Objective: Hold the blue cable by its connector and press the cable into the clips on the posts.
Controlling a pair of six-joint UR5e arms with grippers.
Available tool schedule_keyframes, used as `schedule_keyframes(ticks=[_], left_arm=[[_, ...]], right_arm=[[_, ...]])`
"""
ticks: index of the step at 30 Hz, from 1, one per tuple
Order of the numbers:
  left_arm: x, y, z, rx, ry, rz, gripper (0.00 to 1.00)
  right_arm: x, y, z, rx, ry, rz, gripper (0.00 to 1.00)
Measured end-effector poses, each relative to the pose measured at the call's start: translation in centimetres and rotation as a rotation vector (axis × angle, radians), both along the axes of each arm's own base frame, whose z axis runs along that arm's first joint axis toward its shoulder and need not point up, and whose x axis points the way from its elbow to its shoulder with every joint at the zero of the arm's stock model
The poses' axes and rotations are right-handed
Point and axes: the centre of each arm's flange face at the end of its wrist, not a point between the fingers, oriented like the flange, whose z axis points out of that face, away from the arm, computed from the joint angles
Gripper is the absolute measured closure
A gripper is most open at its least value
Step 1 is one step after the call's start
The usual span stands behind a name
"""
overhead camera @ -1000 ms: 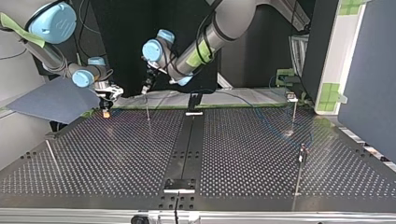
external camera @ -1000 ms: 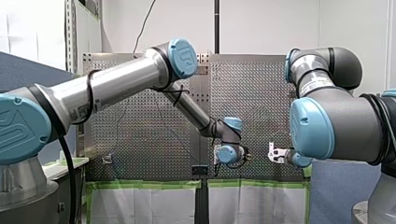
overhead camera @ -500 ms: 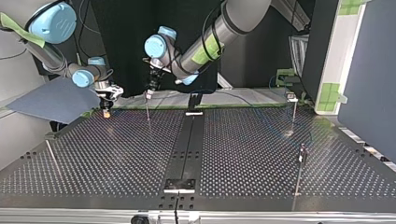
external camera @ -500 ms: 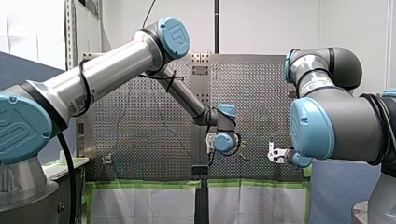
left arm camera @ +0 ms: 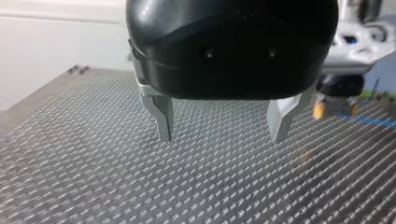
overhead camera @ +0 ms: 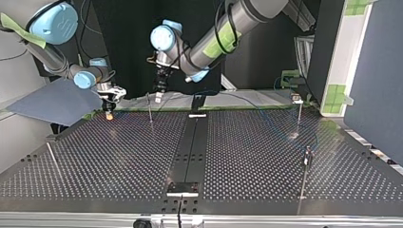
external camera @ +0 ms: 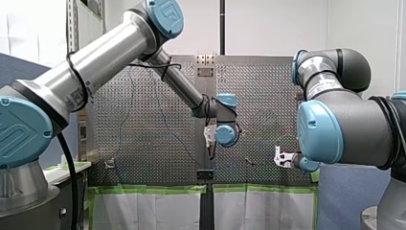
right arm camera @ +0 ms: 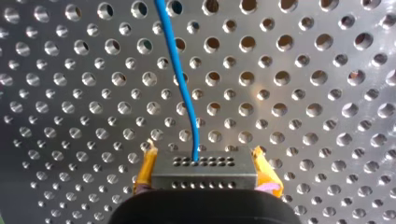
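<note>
**Perforated table (overhead camera: 247, 156), one tool busy**

At the table's far corner, at the top view's left, I saw my right gripper (right arm camera: 204, 158) clamping the connector (right arm camera: 205, 175) between its yellow pads (right arm camera: 145, 168). The blue cable (right arm camera: 180, 70) ran ahead of it over the holes. My left gripper (left arm camera: 222, 137) hung above the table, metal fingers (left arm camera: 163, 116) apart, holding nothing.

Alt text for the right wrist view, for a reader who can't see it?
My right pincer grips a grey connector between its yellow pads. A blue cable leaves the connector and runs ahead across the perforated table.
</note>
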Motion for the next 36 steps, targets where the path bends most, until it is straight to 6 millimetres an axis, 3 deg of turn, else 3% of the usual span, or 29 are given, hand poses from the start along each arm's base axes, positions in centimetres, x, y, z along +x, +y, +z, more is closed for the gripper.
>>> schedule_keyframes(ticks=[28, 36], left_arm=[[-6.9, 6.3, 7.7, -0.07, -0.044, 0.085, 0.0], [-9.9, 7.8, 9.4, -0.113, -0.035, 0.042, 0.0]], right_arm=[[0.9, 0.3, 0.0, 0.0, 0.0, 0.015, 1.0], [1.1, 0.3, 0.0, 0.0, 0.0, 0.019, 1.0]])
